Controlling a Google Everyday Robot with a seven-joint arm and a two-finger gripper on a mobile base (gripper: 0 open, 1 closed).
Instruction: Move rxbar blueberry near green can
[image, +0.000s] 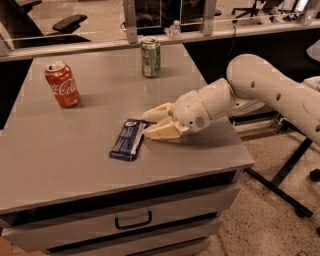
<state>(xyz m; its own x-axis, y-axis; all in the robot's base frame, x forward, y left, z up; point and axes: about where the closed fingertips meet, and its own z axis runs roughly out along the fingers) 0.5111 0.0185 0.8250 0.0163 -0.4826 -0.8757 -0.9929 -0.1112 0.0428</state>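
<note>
The rxbar blueberry (127, 139), a dark navy wrapper with white patches, lies flat on the grey table (75, 165) near its middle. My gripper (148, 123) reaches in from the right, low over the table, with its two cream fingers apart and its tips at the bar's right end. The bar's upper right corner sits just at the gap between the tips; it is not clamped. The green can (150, 56) stands upright at the table's far edge, well behind the bar and gripper.
A red Coca-Cola can (62, 84) stands at the table's back left. My white arm (270, 90) crosses the table's right edge. Drawers with a handle (134, 220) are below the top. Office chairs and a rail stand behind the table.
</note>
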